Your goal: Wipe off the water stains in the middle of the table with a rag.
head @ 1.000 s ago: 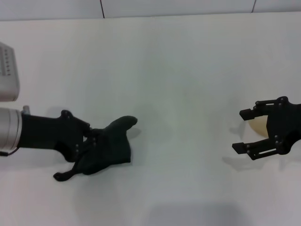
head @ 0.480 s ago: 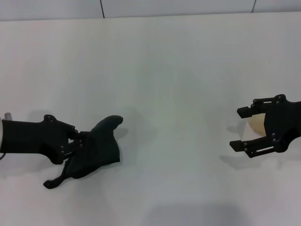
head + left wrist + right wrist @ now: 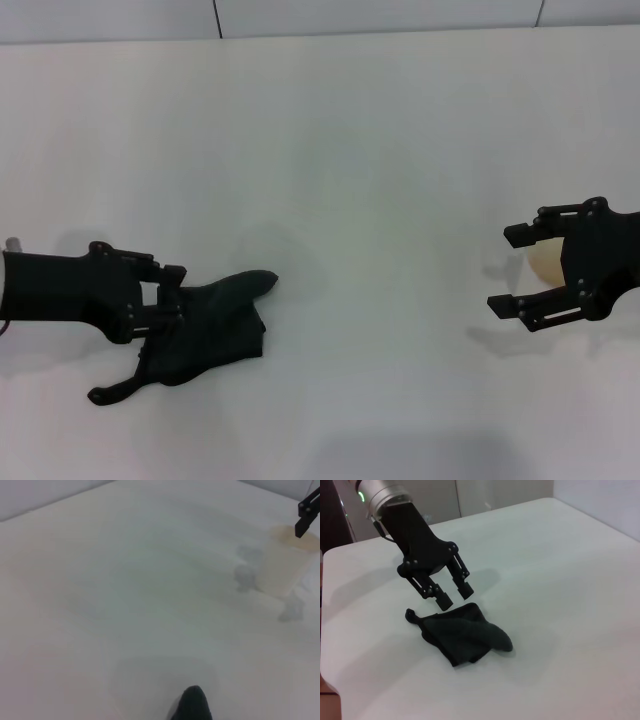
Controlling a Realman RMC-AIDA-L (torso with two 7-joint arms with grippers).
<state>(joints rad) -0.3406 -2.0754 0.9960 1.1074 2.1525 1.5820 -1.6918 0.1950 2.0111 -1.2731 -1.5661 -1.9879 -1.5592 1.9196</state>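
Lower left, the black left gripper (image 3: 170,295) is hovering released just above the crumpled dark grey cloth rag (image 3: 205,330) on the plain white table (image 3: 340,150); right gripper (image 3: 515,270) is gaping beside the whitish translucent cup (image 3: 545,265).

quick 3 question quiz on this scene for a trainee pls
1. True or false: the left gripper is clamped on the rag.
2. Where does the cup stand? A) by the right gripper B) on the rag C) in the middle of the table
3. Fill in: the right gripper's jaws are ____.

Key: 1 false, its fingers are spread just above the rag; 2 A; 3 open.
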